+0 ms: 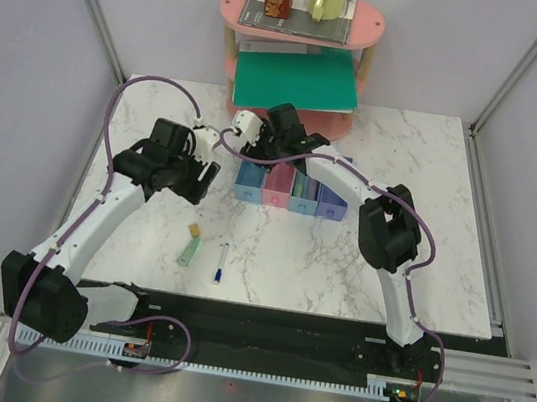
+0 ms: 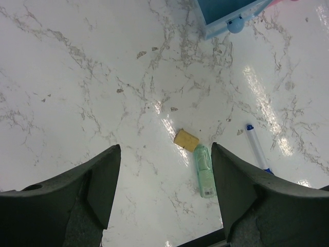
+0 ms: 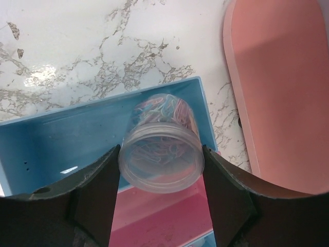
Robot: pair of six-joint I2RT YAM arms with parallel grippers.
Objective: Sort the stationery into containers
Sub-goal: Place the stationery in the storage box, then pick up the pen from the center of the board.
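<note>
Right gripper (image 3: 160, 154) clamped on clear cylindrical tub (image 3: 162, 164), frame centre, over glossy light blue tray (image 3: 61, 139). Left gripper (image 2: 165, 154) jaws apart above veined marble table (image 2: 77, 77).

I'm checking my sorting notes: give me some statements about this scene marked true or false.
The right claw holds a clear round plastic container of coloured clips over the light blue tray. True.
The left claw grips the tan eraser. False: open and empty; the eraser lies on the marble table.
The thin white pen with blue tip lies in a tray. False: it lies on the table.
A large green folder lies on the pink oval shelf. True.
</note>
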